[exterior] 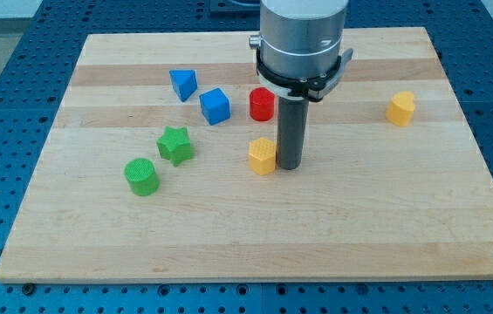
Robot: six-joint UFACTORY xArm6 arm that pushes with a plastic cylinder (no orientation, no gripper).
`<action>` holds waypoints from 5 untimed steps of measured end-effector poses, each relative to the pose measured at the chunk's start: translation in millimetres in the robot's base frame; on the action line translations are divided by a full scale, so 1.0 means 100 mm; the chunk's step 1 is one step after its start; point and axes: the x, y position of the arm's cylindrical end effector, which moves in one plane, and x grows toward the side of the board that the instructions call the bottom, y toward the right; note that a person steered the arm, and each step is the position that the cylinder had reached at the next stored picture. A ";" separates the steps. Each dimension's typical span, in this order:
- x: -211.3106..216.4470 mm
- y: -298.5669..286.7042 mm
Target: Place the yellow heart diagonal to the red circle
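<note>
- My tip (290, 166) sits near the board's middle, touching or just beside the right side of the yellow hexagon (263, 156)
- No jaws here, only a plain rod
- Red circle (262, 104) stands above the hexagon, towards the top edge
- Another yellow block (400, 108) waits near the right edge

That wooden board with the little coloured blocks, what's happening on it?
A robot arm ending in a dark rod is pushing blocks around the wooden board. My tip sits right beside a yellow block, on its right in the view. The red circle lies just above them. Another yellow block sits far right; blue and green blocks lie to the left.
</note>
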 end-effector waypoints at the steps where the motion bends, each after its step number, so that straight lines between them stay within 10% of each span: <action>1: 0.00 0.02; 5: 0.40 1.83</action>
